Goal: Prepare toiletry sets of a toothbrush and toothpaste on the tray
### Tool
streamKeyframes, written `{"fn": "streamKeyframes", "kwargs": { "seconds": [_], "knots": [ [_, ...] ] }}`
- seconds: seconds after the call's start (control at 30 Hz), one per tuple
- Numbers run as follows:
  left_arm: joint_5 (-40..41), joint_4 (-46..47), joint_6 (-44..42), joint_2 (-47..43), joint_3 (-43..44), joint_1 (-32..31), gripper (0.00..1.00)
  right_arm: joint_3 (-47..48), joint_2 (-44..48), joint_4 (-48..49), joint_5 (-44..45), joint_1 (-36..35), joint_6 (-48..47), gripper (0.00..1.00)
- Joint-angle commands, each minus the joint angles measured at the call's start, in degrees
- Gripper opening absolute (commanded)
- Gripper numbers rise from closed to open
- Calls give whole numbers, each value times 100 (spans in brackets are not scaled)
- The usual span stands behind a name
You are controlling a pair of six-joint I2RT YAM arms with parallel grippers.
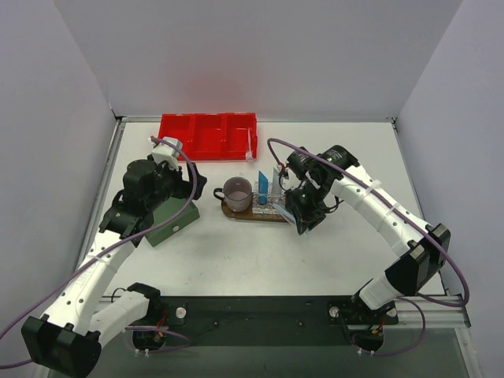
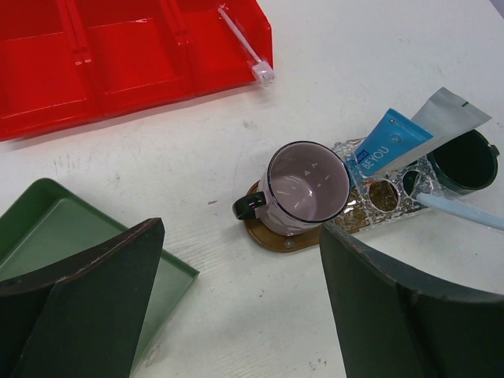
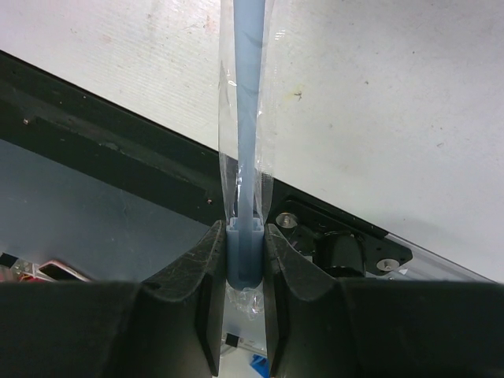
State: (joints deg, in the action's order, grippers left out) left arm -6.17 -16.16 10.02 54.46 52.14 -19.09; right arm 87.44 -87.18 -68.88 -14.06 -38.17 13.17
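The brown oval tray lies mid-table and also shows in the left wrist view. On it stand a mauve mug and a clear holder. A blue toothpaste tube and a white-silver tube lean in the holder. My right gripper is shut on the end of a light blue toothbrush in a clear wrapper, just right of the tray. A pink-white toothbrush lies in the red bin. My left gripper is open and empty, left of the tray.
The red three-compartment bin stands at the back. A dark green box lies under my left arm. A dark green round cup sits at the tray's right end. The black arm base runs along the near table edge.
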Motion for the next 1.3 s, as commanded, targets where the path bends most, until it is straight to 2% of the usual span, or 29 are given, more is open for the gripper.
{"fn": "streamKeyframes", "kwargs": {
  "seconds": [0.0,1.27],
  "knots": [
    [73,96,-79,-137,7,-42,91,186,-159,-407,-105,56,-69,0],
    [90,122,-79,-207,-28,-68,91,651,-1003,-231,-140,91,-7,0]
  ]
}}
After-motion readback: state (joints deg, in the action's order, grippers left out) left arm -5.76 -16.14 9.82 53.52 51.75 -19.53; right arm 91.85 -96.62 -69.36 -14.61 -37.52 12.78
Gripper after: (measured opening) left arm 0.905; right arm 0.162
